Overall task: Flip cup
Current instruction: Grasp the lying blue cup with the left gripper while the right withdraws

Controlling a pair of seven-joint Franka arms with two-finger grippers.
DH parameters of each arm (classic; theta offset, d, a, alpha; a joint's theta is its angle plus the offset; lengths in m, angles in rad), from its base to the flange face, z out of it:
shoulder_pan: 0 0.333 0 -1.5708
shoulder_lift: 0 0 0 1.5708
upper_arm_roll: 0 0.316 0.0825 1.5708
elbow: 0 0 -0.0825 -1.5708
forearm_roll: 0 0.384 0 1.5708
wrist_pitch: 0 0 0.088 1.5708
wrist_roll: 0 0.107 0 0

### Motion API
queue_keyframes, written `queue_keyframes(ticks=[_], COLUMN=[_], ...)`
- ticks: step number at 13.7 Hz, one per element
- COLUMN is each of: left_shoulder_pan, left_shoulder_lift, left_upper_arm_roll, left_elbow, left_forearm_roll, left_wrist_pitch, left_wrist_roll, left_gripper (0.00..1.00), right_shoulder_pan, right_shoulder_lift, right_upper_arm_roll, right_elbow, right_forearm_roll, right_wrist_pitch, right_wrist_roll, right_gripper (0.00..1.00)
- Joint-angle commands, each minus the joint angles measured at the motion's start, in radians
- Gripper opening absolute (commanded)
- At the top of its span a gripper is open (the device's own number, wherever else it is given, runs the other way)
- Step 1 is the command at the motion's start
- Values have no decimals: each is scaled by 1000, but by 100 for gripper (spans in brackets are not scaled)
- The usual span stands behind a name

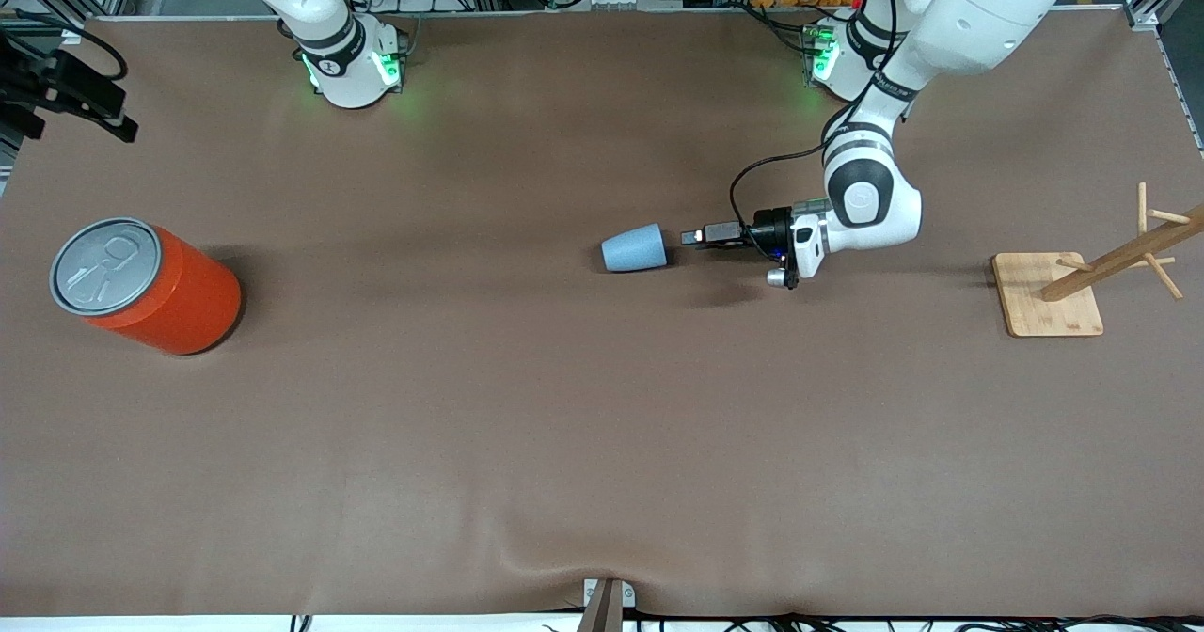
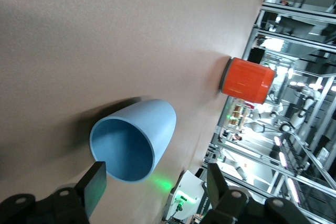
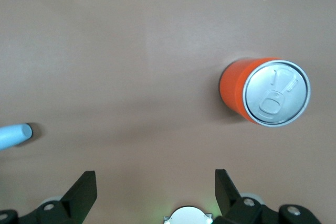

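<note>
1. I'm seeing the cup (image 1: 634, 247) lying on its side near the table's middle — its open mouth (image 2: 122, 150) facing the left arm's end.
2. The left gripper (image 1: 693, 236) is hanging low at the cup's 3 o'clock in the front view, fingers (image 2: 95, 188) spread, just short of the rim.
3. The right gripper (image 3: 152, 192) is moving up high, spread wide, with the orange can (image 3: 265, 91) standing below it — at the cup's 9 o'clock in the front view, well apart.

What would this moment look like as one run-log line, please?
cup: on its side, mouth facing left gripper | left gripper: open, low beside cup mouth, not gripping | right gripper: open, moving | orange can: upright
</note>
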Motion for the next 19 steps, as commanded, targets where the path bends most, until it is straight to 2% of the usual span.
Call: queue_keyframes(ticks=[1, 3, 6, 10, 12, 14, 19], left_shoulder_pan=[18, 18, 20, 6, 1, -6, -57], left_shoulder_lift=[49, 64, 92, 127, 159, 166, 187], left_upper_arm_roll=[-10, -10, -10, -10, -10, -10, -8], left_elbow=[10, 11, 19, 46, 70, 83, 111], left_forearm_roll=[-42, -48, -60, -86, -99, -113, -185], left_wrist_pitch=[-29, -74, -91, -96, -96, -96, -96], left_wrist_roll=[76, 81, 127, 141, 162, 164, 167], left_gripper=[82, 77, 70, 65, 65, 58, 55], right_shoulder_pan=[9, 18, 16, 12, 12, 13, 15], right_shoulder_lift=[-52, -47, -36, -38, -38, -36, -36], right_upper_arm_roll=[-38, -70, -69, -90, -101, -103, -106], right_elbow=[-56, -56, -61, -179, -183, -185, -189], right_forearm_roll=[12, 12, 15, 44, 49, 49, 49], right_wrist_pitch=[23, 52, 100, 203, 206, 203, 197], right_wrist_roll=[28, 28, 28, 13, 11, 11, 7], right_gripper=[100, 100, 100, 100, 100, 100, 100])
